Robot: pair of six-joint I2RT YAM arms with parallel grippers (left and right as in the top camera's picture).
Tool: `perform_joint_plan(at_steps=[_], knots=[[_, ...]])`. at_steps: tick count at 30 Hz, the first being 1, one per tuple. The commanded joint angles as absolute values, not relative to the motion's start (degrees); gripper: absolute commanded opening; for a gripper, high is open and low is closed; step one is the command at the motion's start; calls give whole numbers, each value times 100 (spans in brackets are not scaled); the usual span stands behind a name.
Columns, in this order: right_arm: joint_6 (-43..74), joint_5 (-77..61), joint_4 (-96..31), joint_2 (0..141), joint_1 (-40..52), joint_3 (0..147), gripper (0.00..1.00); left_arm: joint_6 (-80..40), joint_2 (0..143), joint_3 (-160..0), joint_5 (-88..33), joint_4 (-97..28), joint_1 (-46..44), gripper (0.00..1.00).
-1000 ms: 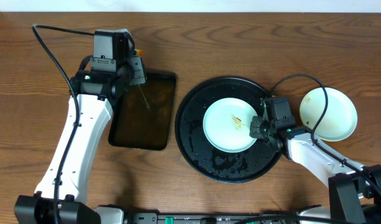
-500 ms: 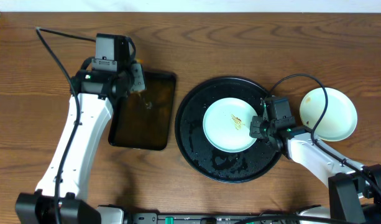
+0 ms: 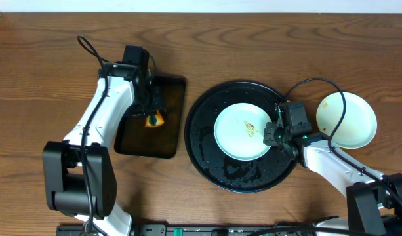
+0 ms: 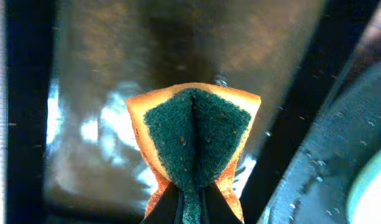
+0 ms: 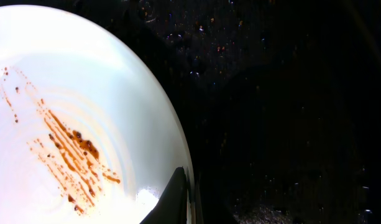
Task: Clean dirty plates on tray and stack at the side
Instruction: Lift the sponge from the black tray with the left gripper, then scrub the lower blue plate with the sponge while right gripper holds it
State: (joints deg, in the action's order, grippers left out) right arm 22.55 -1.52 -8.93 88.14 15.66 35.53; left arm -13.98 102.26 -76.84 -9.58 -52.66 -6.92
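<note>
A pale mint-green plate point(image 3: 241, 130) with a thin brown smear lies in the large round black tray point(image 3: 204, 134). My right gripper point(image 3: 271, 134) is shut on the plate's right rim; the right wrist view shows a finger pinching the rim point(image 5: 184, 193) beside the smear. My left gripper point(image 3: 151, 111) is shut on an orange sponge with a green scrub face point(image 4: 193, 134), folded between the fingers, over the dark rectangular tray point(image 3: 168, 144). A pale yellow plate point(image 3: 348, 121) rests on the wood at the right. The third plate is not in view.
The black tray is wet with droplets point(image 5: 271, 93). The rectangular tray holds a shiny film of water point(image 4: 103, 130). Cables run from both arms. Brown wood tabletop point(image 3: 30, 131) lies to the left and along the back.
My left arm has lowered and drawn back from the rectangular tray's back left corner to above its middle, and the sponge now shows in its fingers. The right arm and the plates have not moved.
</note>
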Motion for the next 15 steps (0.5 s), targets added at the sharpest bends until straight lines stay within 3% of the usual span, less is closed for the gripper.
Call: perform_joint_plan(at_steps=[1, 5, 11, 15], knots=[[2176, -180, -1028, 9113, 1623, 3385, 1, -1039, 10136, -8038, -1957, -5310, -698, 7], [2156, -183, -1055, 9113, 1627, 3385, 1, -1013, 10136, -8103, -2585, -5039, -921, 7], [2156, -185, -1090, 9113, 1627, 3385, 1, -1068, 10156, -8101, -2604, -4278, -1752, 7], [2156, -185, -1094, 9113, 1627, 3385, 1, -1732, 10331, -8088, -2333, -3780, -2355, 7]])
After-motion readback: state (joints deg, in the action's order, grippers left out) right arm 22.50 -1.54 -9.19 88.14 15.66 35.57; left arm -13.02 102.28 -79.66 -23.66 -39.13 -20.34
